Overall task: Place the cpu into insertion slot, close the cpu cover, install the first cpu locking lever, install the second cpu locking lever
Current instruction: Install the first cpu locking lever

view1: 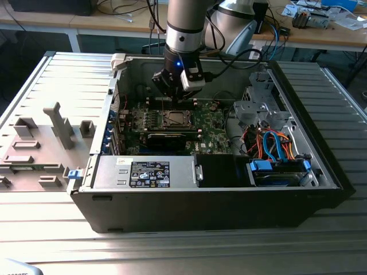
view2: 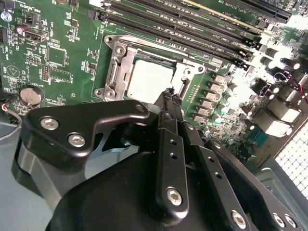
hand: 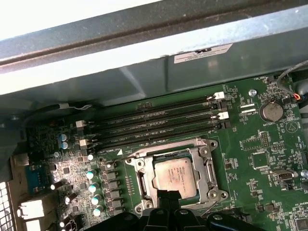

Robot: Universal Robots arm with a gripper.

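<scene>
The cpu lies flat in the insertion slot on the green motherboard, its pale silver top showing in both wrist views. The cpu cover lies down around it as a silvery frame, with the chip visible through its window. My gripper hangs just above the socket's edge, its black fingers brought together to a narrow tip with nothing seen between them. A thin metal lever runs along the socket's side right beside that tip. In the exterior view the gripper stands over the socket inside the open case.
Long black memory slots run beside the socket, near the case wall. A black card, the power supply, a drive cage and coloured cables crowd the case. Grey fixtures stand on the exterior view's left.
</scene>
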